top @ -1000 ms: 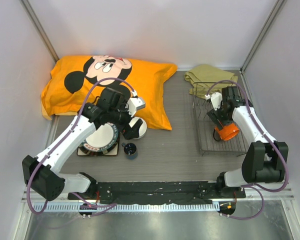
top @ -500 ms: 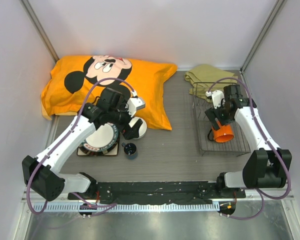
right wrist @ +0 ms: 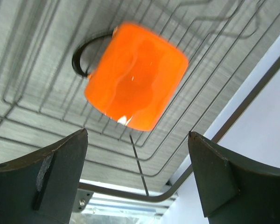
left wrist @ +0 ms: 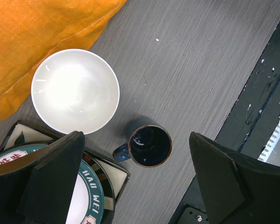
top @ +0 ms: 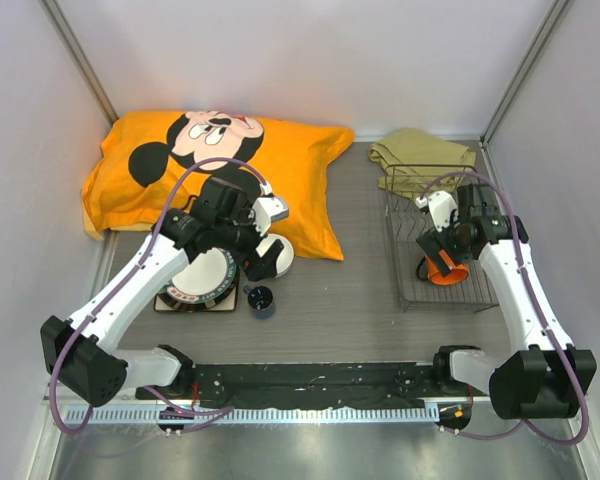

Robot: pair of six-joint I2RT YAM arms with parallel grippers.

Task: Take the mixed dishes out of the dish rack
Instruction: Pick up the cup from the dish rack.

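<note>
1. Nearest the bases, the cup (left wrist: pixel 149 145) is standing upright on the table (left wrist: pixel 200 70), out of the rack and just beside the plates.
2. The plates (top: pixel 205 280) are sitting stacked left of the cup, with the patterned-rim one on top and a square one under it. We are not making out the brown plate clearly.
3. The bowl (left wrist: pixel 75 91) is sitting upright just beside the pillow edge, also unloaded.
4. The left gripper (top: pixel 263 258) is hanging over the bowl and cup with its jaws spread full and nothing between them. It is not moving across the last second.
5. On the right, the mug (right wrist: pixel 135 88) is lying on its side on the base of the rack (top: pixel 450 304). It is the only dish we are seeing in there, and it is looking blurred in the wrist view.
6. The right gripper (top: pixel 438 248) is the change: its jaws are widening over the last second. They are now standing wide apart above the mug, gripping nothing, and the arm is shifting a little.
7. We are judging the mug as the last piece left. We cannot tell whether this is a pre-grasp opening or a let-go. Either way, the jaws are needing to drop around the mug body and close.
8. Farthest back, the pillow (top: pixel 230 170) and the cloth (top: pixel 420 150) are lying untouched.
</note>
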